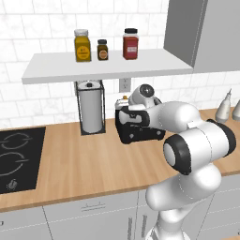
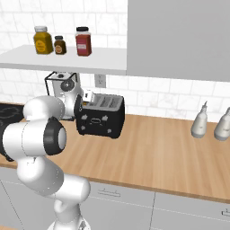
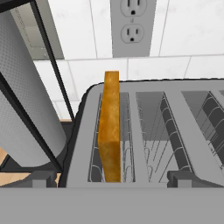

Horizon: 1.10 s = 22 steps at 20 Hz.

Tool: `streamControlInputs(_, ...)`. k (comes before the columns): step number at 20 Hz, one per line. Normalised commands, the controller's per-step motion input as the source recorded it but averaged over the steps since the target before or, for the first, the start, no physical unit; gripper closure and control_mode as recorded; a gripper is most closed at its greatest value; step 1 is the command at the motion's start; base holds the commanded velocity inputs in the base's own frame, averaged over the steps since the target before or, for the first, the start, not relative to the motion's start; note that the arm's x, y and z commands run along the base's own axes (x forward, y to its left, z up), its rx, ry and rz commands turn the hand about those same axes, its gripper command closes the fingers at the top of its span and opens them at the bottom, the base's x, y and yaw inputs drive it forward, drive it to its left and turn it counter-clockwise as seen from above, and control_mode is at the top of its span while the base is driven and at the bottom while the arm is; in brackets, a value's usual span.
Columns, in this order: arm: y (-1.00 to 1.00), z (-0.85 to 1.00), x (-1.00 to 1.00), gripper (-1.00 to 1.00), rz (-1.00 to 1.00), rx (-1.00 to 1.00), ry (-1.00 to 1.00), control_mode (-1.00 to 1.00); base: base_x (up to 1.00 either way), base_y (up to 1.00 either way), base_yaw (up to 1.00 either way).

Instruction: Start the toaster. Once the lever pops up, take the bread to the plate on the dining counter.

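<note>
With jaws spread wide and empty above the toaster (image 3: pixel 148 131), the gripper (image 3: pixel 112 186) should centre on the bread (image 3: pixel 110 131) standing in the leftmost slot, clear of the paper-towel roll (image 3: pixel 22 100), the wall outlet (image 3: pixel 132 26) behind.

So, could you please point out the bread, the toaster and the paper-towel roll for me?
bread (image 3: pixel 110 131): hand view, its upright crust edge.
toaster (image 2: pixel 99 120): right base view, its black front.
paper-towel roll (image 1: pixel 90 108): left base view, middle of the roll.

Bread (image 3: pixel 110 131) upright in black toaster's (image 2: pixel 100 117) end slot.
</note>
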Motion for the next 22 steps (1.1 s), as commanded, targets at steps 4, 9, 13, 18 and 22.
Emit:
streamControlInputs(4,0.00,0.00,0.00,-1.00,0.00,0.00,0.00,-1.00,0.00,0.00,0.00)
streamControlInputs(9,0.00,0.00,0.00,-1.00,0.00,0.00,0.00,-1.00,0.00,0.00,0.00)
streamControlInputs(13,0.00,0.00,0.00,-1.00,0.00,0.00,0.00,-1.00,0.00,0.00,0.00)
streamControlInputs(18,0.00,0.00,0.00,-1.00,0.00,0.00,0.00,-1.00,0.00,0.00,0.00)
streamControlInputs(22,0.00,0.00,0.00,-1.00,0.00,0.00,0.00,-1.00,0.00,0.00,0.00)
